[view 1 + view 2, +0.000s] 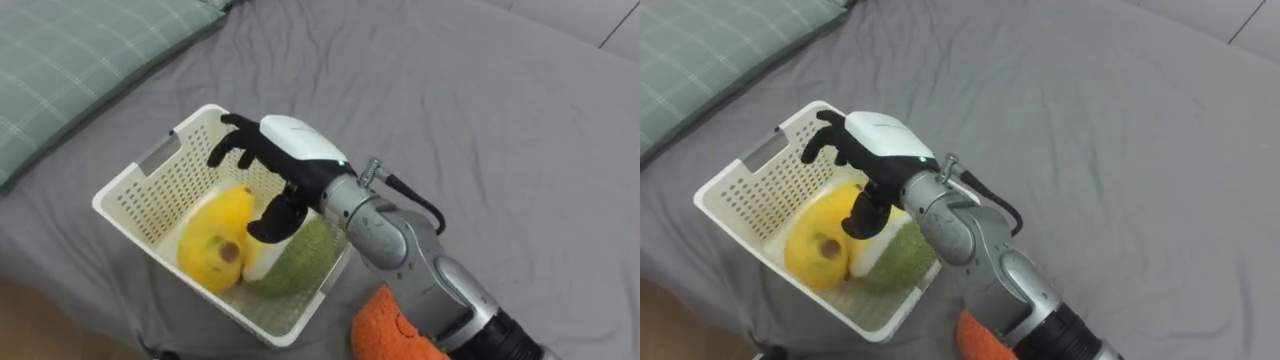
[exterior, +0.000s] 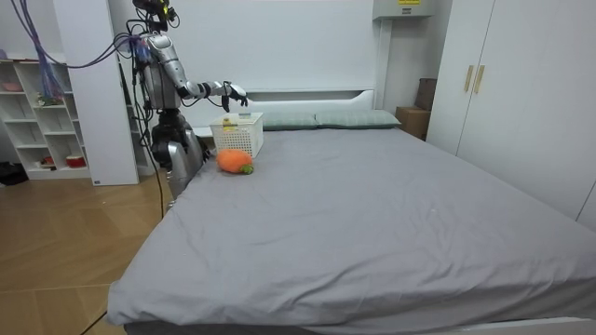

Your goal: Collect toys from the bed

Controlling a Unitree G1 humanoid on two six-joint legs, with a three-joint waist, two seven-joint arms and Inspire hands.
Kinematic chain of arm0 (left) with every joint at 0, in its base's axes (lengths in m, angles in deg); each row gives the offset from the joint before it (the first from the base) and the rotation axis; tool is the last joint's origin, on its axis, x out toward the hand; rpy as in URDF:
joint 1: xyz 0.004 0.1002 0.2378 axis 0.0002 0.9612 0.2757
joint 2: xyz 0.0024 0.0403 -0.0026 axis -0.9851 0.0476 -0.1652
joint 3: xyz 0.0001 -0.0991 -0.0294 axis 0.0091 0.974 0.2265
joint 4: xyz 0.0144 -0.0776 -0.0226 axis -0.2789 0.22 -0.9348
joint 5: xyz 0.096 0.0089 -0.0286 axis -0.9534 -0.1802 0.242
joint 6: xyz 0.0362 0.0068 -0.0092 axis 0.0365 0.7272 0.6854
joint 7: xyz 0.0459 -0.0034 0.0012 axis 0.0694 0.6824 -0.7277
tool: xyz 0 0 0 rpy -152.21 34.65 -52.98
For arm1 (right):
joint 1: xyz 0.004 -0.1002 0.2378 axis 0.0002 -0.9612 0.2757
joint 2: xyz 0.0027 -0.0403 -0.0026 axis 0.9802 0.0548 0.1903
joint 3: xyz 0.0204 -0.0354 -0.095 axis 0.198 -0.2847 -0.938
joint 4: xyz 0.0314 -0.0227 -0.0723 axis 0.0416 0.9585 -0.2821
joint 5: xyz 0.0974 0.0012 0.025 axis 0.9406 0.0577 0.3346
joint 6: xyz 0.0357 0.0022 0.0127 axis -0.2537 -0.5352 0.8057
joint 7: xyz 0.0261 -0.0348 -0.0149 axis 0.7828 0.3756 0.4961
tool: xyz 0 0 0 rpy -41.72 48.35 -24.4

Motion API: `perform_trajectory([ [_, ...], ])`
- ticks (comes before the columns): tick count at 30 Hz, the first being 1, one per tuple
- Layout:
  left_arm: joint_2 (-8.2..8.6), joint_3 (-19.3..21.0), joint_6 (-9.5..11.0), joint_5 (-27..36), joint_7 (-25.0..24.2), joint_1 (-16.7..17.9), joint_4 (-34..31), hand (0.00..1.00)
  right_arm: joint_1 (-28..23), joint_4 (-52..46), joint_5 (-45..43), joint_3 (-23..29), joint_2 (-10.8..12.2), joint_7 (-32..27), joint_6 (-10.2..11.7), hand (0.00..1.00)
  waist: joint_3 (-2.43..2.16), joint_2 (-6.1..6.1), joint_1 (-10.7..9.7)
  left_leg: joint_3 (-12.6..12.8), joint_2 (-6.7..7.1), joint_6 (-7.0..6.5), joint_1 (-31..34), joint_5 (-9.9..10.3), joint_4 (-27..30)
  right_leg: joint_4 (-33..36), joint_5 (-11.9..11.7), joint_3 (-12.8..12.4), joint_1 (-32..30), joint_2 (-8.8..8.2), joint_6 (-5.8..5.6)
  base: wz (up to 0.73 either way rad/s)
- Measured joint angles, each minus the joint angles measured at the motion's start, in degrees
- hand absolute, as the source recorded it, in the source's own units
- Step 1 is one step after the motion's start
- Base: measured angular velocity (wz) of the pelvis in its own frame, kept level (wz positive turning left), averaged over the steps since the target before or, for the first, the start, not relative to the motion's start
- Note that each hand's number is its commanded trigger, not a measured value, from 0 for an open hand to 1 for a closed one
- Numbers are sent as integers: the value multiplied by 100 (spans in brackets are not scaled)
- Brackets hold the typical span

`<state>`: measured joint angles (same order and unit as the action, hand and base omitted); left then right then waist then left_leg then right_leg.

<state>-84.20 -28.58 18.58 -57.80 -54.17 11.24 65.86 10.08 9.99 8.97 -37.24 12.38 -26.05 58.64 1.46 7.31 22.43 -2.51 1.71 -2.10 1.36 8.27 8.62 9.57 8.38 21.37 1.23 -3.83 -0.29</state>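
White perforated plastic basket (image 1: 165,190) on the grey bed (image 1: 480,110), close to the bed's side edge on the robot's side and near the green checked pillow (image 1: 70,60) at the head end. Inside it already: a yellow rounded plush toy (image 1: 215,240) toward the bed's side edge, and a green-and-white plush wedge (image 1: 305,260) touching it on the inward side. Right hand (image 1: 290,145) hanging over the basket, reached in from the lower right, fingers (image 1: 235,140) loosely spread and pointing toward the far rim, thumb drooping toward the two toys, nothing in the grasp. Left on the sheet: an orange plush toy with a green tip (image 1: 385,325), just beside the basket's near corner, on the side of it toward the foot of the bed, partly hidden under the right forearm. From the fingers, then, back toward the body and a little to the right: behind the wrist, not ahead of it. Probably calls for drawing the arm back before lowering. Right hand plainly the nearer one. Long axis wider than tall in the room view, green tip at the room view's right; true direction across the bed not clear. No lettering legible on basket or toys.
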Motion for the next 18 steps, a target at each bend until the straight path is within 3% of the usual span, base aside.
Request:
perform_trajectory([
  [10,-2,13,-90,148,17,-21,50,0,0,263,637,79,-97,-7,3,0,6,-5,-94,6,-1,0,-69,0,-8,-8,0,-77,21,13,0,0],
  [18,99,292,-85,227,90,110,70,0,-83,75,986,848,-251,-221,13,0,23,-88,-369,27,1,-3,-103,2,-2,-2,0,-88,73,4,-1,-1],
])
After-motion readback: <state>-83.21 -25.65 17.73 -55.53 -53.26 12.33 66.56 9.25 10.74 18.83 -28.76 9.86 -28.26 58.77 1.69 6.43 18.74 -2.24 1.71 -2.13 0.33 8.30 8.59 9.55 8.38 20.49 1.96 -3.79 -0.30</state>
